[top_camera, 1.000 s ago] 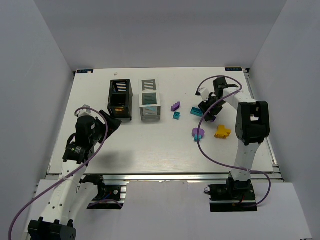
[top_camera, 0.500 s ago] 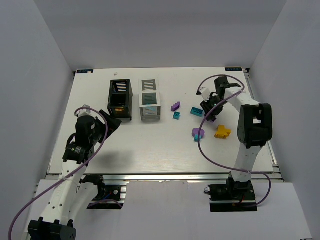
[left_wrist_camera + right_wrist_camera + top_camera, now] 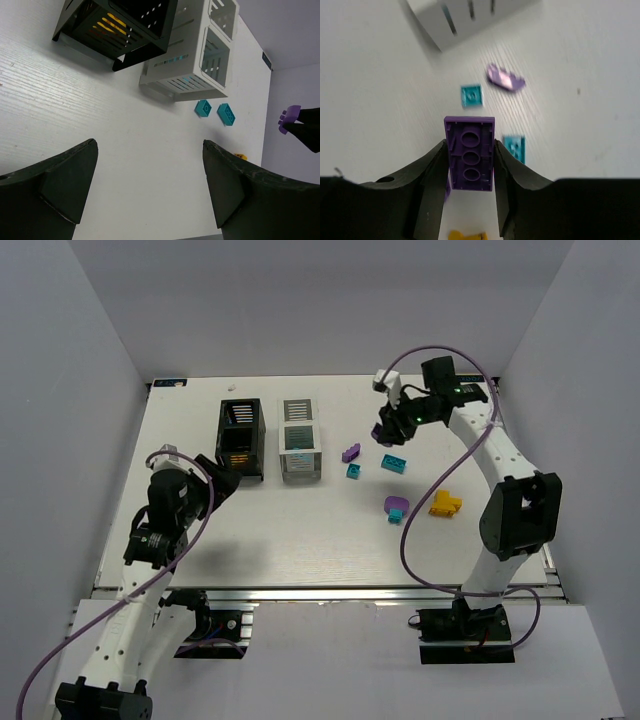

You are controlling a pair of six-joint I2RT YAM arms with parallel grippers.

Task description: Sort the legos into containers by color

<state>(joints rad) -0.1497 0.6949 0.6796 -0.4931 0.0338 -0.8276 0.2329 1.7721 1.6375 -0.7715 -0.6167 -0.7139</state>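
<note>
The white table (image 3: pixel 300 540) carries everything. The right arm (image 3: pixel 500 455) reaches over its far right part, while the left arm (image 3: pixel 165 520) sits back near the front left. The black container (image 3: pixel 241 440) and the white container (image 3: pixel 300 440) stand just beside each other toward the far left. The left gripper (image 3: pixel 150 170) hangs over bare table short of them, its fingers spread wide with nothing between them. The right gripper (image 3: pixel 469 145) is raised above the table, its fingers pinching a purple brick (image 3: pixel 469 152) by its long sides, hollow underside toward the wrist camera. The other legos lie loose to the right of the white container: a yellow-orange brick (image 3: pixel 446 504), a teal brick (image 3: pixel 394 462), a second purple brick (image 3: pixel 350 452), a small teal square (image 3: pixel 353 471) near it, and a rounded purple piece (image 3: pixel 394 504) touching a teal bit (image 3: pixel 398 515)
</note>
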